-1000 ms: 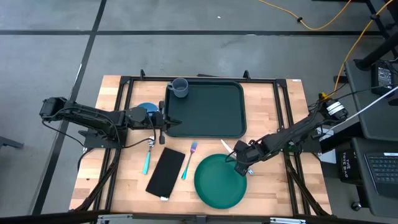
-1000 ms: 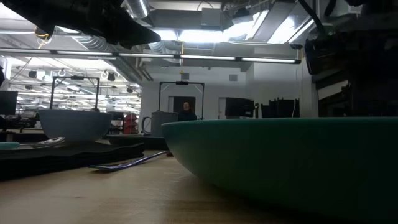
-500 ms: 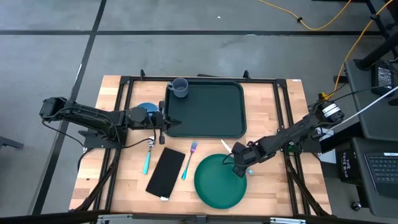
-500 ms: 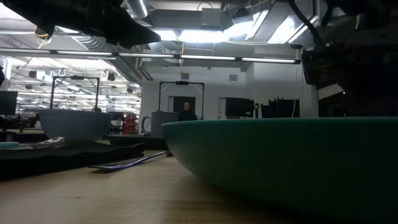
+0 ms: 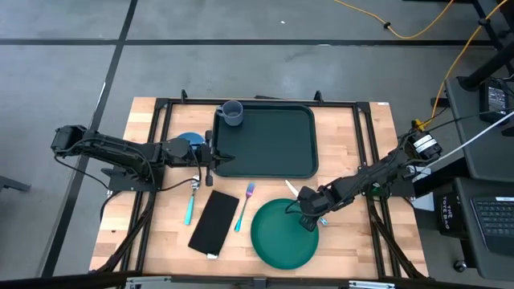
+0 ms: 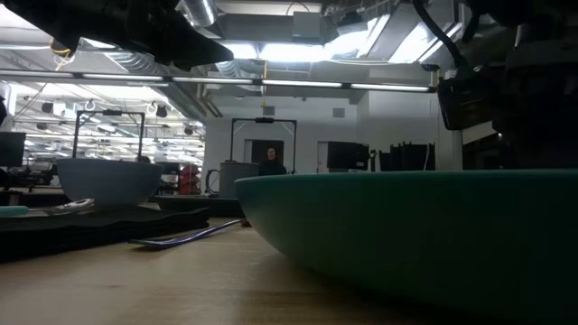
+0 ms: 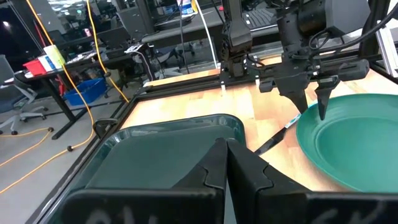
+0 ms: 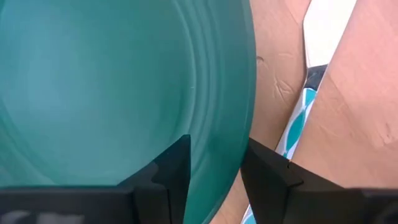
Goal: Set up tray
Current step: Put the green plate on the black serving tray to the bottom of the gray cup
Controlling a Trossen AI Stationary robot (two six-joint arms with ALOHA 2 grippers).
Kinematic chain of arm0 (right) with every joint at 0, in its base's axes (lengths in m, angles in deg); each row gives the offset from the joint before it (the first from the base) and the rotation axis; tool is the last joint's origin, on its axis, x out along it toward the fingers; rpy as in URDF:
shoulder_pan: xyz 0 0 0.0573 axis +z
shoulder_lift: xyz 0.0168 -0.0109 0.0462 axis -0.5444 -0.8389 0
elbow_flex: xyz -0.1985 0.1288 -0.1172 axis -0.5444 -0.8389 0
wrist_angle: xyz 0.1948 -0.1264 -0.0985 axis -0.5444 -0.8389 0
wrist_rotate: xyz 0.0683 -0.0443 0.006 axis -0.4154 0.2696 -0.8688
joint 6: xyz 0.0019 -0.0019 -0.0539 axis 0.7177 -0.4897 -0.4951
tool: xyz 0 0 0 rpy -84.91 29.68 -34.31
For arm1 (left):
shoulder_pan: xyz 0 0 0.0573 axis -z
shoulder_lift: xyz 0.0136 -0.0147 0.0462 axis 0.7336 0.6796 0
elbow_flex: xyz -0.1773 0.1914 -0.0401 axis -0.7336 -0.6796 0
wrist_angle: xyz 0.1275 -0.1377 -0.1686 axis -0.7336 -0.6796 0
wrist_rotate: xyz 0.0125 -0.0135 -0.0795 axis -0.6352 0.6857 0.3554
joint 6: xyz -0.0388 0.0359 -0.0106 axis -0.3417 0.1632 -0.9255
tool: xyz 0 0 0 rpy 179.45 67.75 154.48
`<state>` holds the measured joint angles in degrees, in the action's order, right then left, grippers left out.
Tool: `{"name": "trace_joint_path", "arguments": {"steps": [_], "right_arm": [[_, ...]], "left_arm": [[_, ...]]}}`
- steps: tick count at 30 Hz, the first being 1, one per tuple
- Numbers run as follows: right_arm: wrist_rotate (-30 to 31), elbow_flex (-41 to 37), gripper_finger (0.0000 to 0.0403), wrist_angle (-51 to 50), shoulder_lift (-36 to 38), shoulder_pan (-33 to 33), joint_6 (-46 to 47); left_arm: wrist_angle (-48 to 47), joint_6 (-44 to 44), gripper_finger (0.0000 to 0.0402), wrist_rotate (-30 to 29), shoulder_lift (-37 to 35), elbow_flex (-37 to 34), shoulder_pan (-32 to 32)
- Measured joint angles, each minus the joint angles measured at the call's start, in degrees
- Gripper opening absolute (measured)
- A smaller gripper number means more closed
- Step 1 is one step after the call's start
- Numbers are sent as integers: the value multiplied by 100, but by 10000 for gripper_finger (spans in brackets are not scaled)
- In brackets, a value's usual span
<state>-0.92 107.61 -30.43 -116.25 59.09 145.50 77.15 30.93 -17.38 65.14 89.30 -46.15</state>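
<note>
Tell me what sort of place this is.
Probably a robotics lab or workshop: bare ducts and strip lights overhead, desks with cables behind, and a wooden table framed with black rails for the two arms.

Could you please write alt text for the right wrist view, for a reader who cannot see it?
The right gripper straddles the rim of the round green plate, its dark jaws open, one over the plate's inside and one outside the rim. Beside the plate, a knife with a white blade and teal-patterned handle lies on the wooden table.

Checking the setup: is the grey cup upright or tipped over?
Upright: the grey cup shows its round open mouth from above, at the dark green tray's corner.
</note>
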Motion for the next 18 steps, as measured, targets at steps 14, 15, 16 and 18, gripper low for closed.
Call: {"name": "trace_joint_path", "arguments": {"steps": [14,15,16,18], "right_arm": [[-29,7,18,101,4,-9,580],[-17,7,14,127,4,-9,615],[-17,7,11,171,4,-11,629],[-7,2,11,258,4,-11,680]], "left_arm": [[2,0,6,0,0,0,0],[0,0,7,0,0,0,0],[0,0,7,0,0,0,-2],[0,0,8,-1,0,0,-1]]}}
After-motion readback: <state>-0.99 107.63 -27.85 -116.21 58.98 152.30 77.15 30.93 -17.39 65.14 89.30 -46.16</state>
